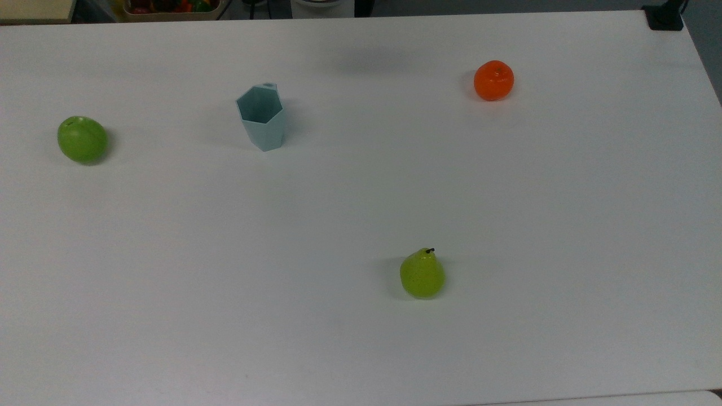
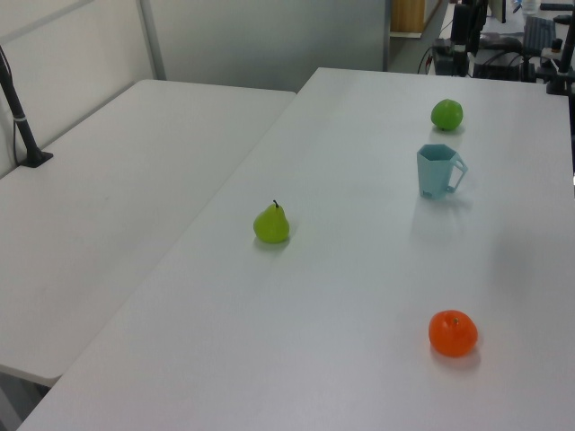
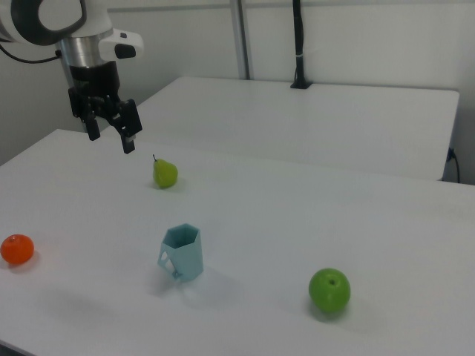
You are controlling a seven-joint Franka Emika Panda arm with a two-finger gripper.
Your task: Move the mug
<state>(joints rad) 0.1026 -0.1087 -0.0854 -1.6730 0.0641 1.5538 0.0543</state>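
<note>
The mug (image 1: 260,117) stood upright on the white tabletop (image 1: 361,214), free of any grip, between the green apple (image 1: 82,139) on the top view's left and the orange (image 1: 493,80) further to the top view's right. Its handle tab pointed toward the far edge in the top view and toward the right view's left. The pear (image 1: 422,274) sat well apart, nearer the top view's bottom edge.

The pincer (image 3: 108,134) hung high above the tabletop in the right view, empty, its two fingers spread — nothing between them. It was well apart from the mug, up and toward the right view's left. Judged from that, either the mug had been set down and the task was at its end, or a grasp was yet to begin; nothing here settles which. If a grasp was to come, the next move would call for bringing the pincer over the mug, lining the fingers across the faceted wall or the rim, and descending without tipping the tapering body — it looks light and likely to slide.

The tabletop was plain, matte white and bare but for the four things. A second white table (image 2: 108,206) stood beside it, carrying a black post on a base (image 2: 20,117). Grey wall panels (image 3: 356,37) closed the room behind, and some dark equipment (image 2: 503,45) showed past the far edge in the left view.
</note>
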